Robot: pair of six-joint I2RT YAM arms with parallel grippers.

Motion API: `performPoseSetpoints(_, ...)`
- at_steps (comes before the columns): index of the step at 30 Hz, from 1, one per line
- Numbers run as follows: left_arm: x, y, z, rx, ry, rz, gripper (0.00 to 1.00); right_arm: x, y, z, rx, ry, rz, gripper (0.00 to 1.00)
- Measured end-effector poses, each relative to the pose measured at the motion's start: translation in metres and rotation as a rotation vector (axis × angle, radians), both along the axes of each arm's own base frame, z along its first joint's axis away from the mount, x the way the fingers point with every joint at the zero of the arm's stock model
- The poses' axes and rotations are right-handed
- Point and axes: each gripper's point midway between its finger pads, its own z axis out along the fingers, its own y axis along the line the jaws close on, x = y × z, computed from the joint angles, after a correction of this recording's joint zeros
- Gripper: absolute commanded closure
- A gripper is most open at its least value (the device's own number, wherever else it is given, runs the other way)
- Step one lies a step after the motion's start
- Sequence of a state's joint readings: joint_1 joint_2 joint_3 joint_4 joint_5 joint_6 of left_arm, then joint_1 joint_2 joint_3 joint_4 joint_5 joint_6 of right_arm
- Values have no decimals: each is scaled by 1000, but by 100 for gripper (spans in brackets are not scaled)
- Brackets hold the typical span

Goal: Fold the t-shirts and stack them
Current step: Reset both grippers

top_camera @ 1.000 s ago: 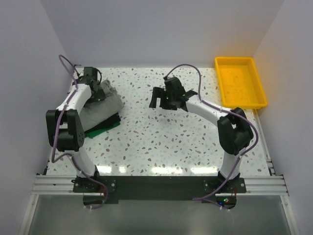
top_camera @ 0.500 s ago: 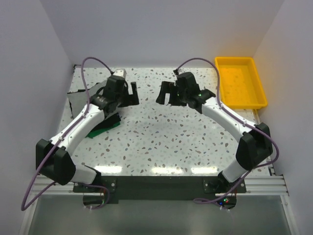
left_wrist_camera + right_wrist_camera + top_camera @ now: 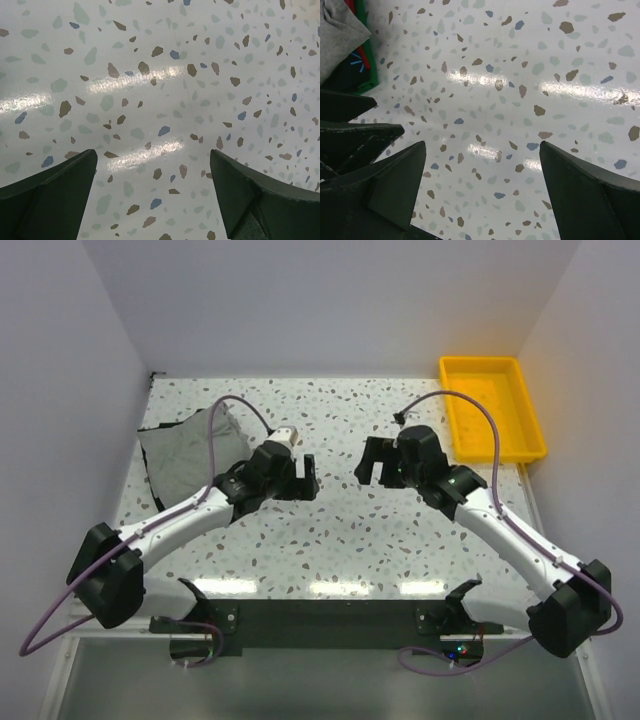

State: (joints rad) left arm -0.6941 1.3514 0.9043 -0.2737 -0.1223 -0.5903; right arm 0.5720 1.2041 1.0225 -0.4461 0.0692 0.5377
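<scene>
Both arms are reaching out low over the white, speckled terrazzo-pattern tabletop [image 3: 330, 530], and neither one is carrying anything. The left gripper [image 3: 305, 478] is spreading its jaws wide over bare surface, with nothing between them in its own wrist view. The right gripper [image 3: 372, 465] is facing it across a small gap, likewise fully released and empty. The heather-grey fabric t-shirt [image 3: 180, 445] is lying at the far left of the table, behind the left arm's forearm and well apart from both sets of fingers. In the right wrist view, its edge is resting on a folded black t-shirt [image 3: 345, 75] and a folded green t-shirt [image 3: 370, 75], whose borders are peeking out beneath it. That layering suggests the grey shirt is sitting as the top of the pile, though its outline is looking a little rumpled rather than square. The grippers' loose, open posture over clear tabletop is reading as a hands-off pose, not an approach to a grasp. The shallow yellow plastic tray [image 3: 492, 454] is sitting at the far right corner, apparently holding nothing and playing no part.
</scene>
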Motion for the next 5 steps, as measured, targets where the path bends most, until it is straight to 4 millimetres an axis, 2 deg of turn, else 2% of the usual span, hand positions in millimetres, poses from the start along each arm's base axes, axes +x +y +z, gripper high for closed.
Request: performPoseSetpoints(5,3,-2,14,-37,-44,2,0,-6,-15,-3,-24,-20,-42,1)
